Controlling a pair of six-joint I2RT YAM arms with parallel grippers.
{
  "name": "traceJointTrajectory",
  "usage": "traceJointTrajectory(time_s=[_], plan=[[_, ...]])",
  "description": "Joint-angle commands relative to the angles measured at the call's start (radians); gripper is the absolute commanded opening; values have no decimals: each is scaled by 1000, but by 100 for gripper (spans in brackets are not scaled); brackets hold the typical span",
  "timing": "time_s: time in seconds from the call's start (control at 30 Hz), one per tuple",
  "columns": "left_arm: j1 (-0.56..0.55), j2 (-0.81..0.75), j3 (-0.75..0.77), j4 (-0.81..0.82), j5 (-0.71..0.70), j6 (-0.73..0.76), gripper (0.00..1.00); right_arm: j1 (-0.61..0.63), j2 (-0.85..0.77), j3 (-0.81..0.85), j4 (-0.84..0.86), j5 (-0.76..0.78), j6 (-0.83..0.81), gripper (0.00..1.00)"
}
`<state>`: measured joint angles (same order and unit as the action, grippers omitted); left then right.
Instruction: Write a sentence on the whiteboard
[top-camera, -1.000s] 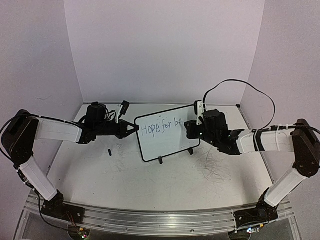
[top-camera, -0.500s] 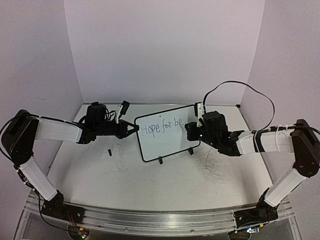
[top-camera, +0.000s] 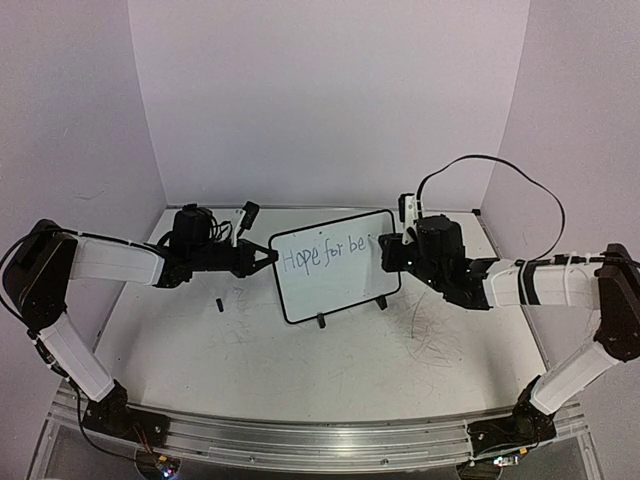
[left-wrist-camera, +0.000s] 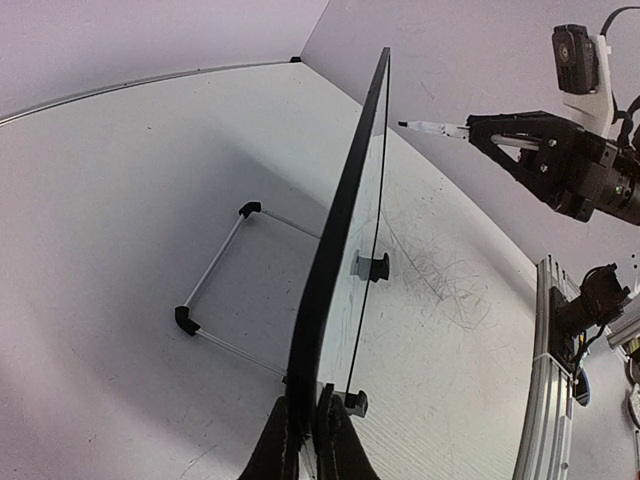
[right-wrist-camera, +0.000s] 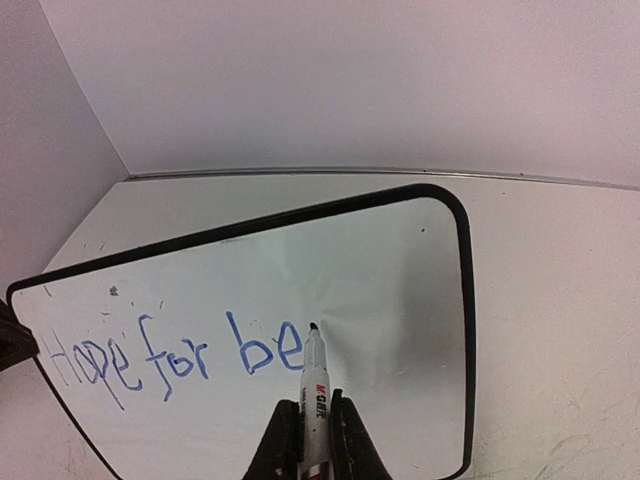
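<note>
White worktop, scuffed, with grey scribbles on the right half, closed in by pale walls on three sides.

Near the middle of it, toward the back, the whiteboard: black rounded frame, standing upright with a slight lean, carried by two small black feet in front and a thin wire stand behind. Seen edge-on from the left wrist view.

On the upper part of the board, the sentence in thin blue hand, so far only "Hope for be" in one line, the rest of the white face bare.

At the left edge of the board, the left pincer, closed tight on the black frame, the edge pinched between both fingers.

At the right side of the board, the right pincer, clamped on a marker, white barrel, dark tip pointing at the board just right of the last "e". Tip very near the surface; touching or not, cannot tell.

On the worktop left of the board and below the left pincer, one small black piece, lying alone.
</note>
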<state>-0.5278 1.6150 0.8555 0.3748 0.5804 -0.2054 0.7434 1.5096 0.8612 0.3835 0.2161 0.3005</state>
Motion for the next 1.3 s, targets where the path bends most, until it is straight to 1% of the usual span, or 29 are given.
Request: traceJointTrajectory(time_s=[0.0, 0.33, 0.7, 0.87, 1.27], plan=[[5, -17, -3, -47, -59, 58, 0, -8, -11, 13, 29, -6, -24, 0], [5, -23, -9, -48, -63, 60, 0, -12, 35, 76, 34, -13, -30, 0], [5, -20, -10, -48, -61, 63, 0, -14, 64, 78, 32, 1, -24, 0], [5, -21, -9, -48, -61, 64, 0, -13, 79, 67, 22, 2, -16, 0], [5, -23, -13, -48, -61, 64, 0, -13, 60, 6, 3, -13, 11, 0]])
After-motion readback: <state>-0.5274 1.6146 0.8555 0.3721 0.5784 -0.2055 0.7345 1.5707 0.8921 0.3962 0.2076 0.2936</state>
